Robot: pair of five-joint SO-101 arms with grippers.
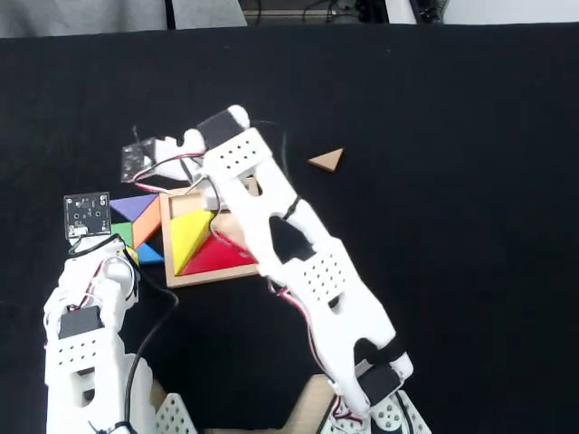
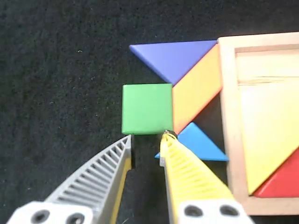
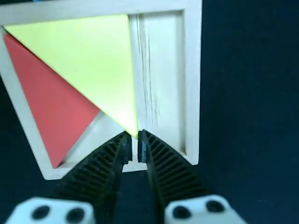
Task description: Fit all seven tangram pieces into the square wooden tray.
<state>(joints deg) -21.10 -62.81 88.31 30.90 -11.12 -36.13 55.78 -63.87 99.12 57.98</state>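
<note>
The square wooden tray (image 1: 181,277) holds a yellow triangle (image 1: 187,233) and a red triangle (image 1: 217,256). Just outside its left rim lie a purple triangle (image 2: 173,58), an orange parallelogram (image 2: 196,91), a green square (image 2: 146,108) and a small blue triangle (image 2: 198,142). My left gripper (image 2: 147,138) is open, its tips at the green square's near edge. My right gripper (image 3: 135,138) is shut over the tray (image 3: 192,84), its tips at the sharp corner of the yellow triangle (image 3: 88,60), beside the red triangle (image 3: 51,107). A small tan triangle (image 1: 327,160) lies alone to the tray's right.
The black cloth covers the whole table. The right arm (image 1: 298,262) stretches across the tray's right half and hides it in the high view. A bare strip of tray floor (image 3: 159,79) runs beside the yellow triangle.
</note>
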